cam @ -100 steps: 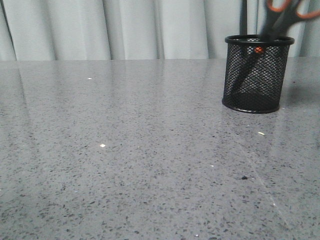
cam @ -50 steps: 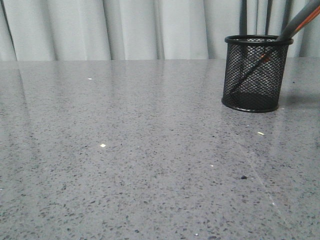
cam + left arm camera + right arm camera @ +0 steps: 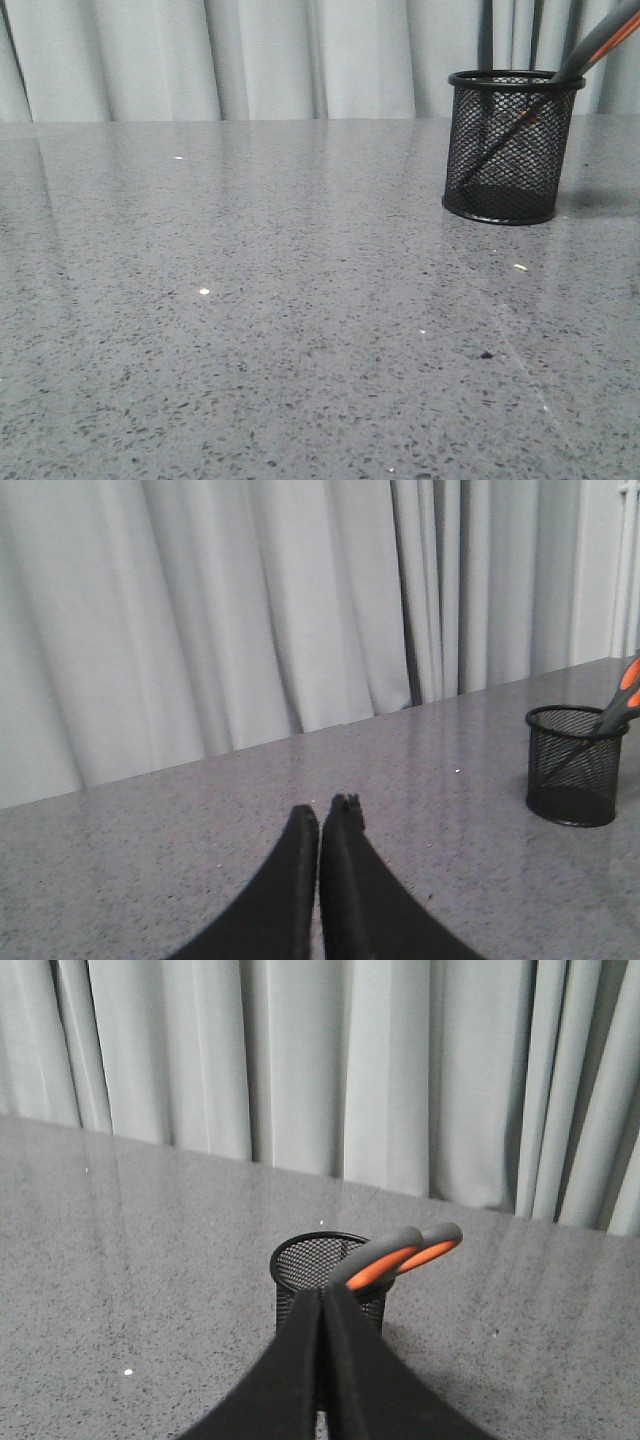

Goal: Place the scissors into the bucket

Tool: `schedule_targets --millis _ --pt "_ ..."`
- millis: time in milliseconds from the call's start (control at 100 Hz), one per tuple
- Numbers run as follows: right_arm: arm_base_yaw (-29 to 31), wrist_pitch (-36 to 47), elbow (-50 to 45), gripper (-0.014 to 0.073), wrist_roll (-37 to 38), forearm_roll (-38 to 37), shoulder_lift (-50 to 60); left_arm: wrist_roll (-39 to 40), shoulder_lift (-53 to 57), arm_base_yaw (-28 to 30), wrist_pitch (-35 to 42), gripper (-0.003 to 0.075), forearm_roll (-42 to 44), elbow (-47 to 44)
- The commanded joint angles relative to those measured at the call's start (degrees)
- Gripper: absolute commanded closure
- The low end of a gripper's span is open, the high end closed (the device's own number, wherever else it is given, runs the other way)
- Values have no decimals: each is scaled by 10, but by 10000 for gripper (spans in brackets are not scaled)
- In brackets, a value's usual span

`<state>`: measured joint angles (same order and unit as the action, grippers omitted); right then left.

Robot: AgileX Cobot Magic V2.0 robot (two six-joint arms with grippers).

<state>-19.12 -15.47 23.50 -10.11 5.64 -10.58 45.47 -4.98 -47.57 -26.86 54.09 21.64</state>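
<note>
The black wire-mesh bucket point(image 3: 510, 150) stands upright on the grey table at the back right. The scissors point(image 3: 600, 40), grey with orange handles, stand inside it, blades down. They lean to the right against the rim, with the handles sticking out over it. The bucket point(image 3: 572, 770) and scissors point(image 3: 625, 695) also show in the left wrist view. My left gripper point(image 3: 325, 810) is shut and empty, well away from them. In the right wrist view my right gripper point(image 3: 325, 1295) is shut and empty, in front of the bucket point(image 3: 305, 1258) and scissors point(image 3: 400, 1255). Neither gripper shows in the front view.
The grey speckled table point(image 3: 250, 300) runs back to a pale curtain point(image 3: 250, 50) behind its far edge. A few small white and dark specks lie on the table surface.
The scissors, blurred and more upright above the bucket a second ago, have dropped in and now lean still against the right rim. The bucket shifted very slightly left.
</note>
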Motion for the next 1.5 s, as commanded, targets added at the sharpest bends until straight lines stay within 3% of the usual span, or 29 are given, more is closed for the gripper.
schedule_targets --millis 0,1070,1270,1490 --pt "0 65 -8 639 -6 -7 35 18 9 6 8 740 24 -1" --pt "0 51 -13 639 -6 -7 65 34 17 6 14 740 51 -17" --pt "0 51 -13 639 -6 -7 65 -124 19 46 59 740 -127 -66" --pt "0 51 -13 639 -6 -7 65 -323 19 206 205 740 -377 -152"
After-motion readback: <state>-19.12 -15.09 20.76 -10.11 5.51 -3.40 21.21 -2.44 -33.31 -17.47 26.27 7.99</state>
